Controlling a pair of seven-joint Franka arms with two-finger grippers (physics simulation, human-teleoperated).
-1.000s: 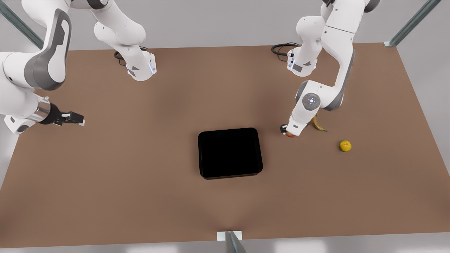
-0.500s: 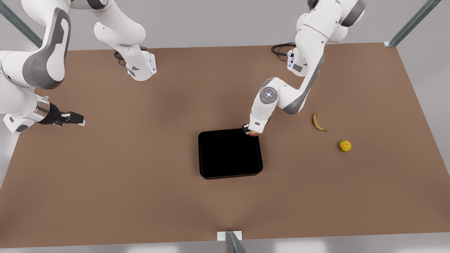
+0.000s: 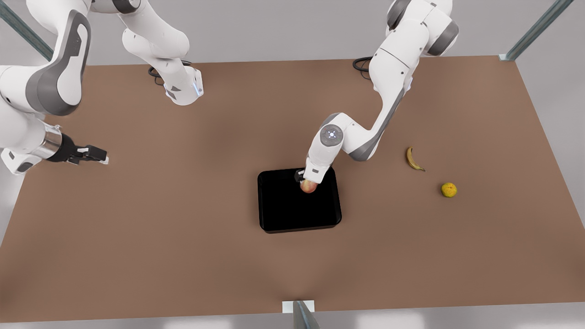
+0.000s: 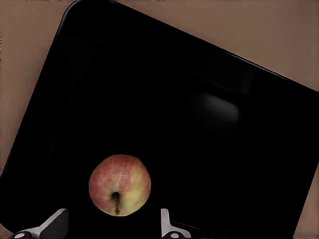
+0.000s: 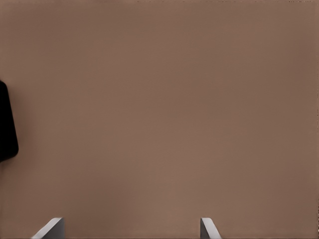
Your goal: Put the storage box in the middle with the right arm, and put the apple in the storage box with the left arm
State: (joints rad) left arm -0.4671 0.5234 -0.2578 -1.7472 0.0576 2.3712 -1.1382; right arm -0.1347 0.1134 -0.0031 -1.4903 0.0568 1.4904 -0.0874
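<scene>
The glossy black storage box [image 3: 285, 212] lies in the middle of the brown table. The red-and-yellow apple [image 3: 309, 186] is inside its outline, near the far corner on the front view's right. The left gripper [image 3: 305, 179] hangs just above the apple. In the left wrist view its fingers [image 4: 55, 223] stand open, wider than the apple [image 4: 119, 184], over the box [image 4: 209, 99]. The right gripper [image 3: 98, 154] waits open at the front view's left edge, above bare table. A corner of the box [image 5: 6, 124] shows in the right wrist view, along with the open right gripper [image 5: 128, 226].
A browned banana [image 3: 413, 159] and a yellow-orange citrus fruit [image 3: 449, 189] lie on the table at the front view's right. Both arm bases [image 3: 183, 89] stand at the far edge. The table [image 3: 183, 256] around the box is bare brown surface.
The left arm swung from beside the banana toward the front view's left, carrying the apple over the box's far rim to inside the box. The right arm stayed put.
</scene>
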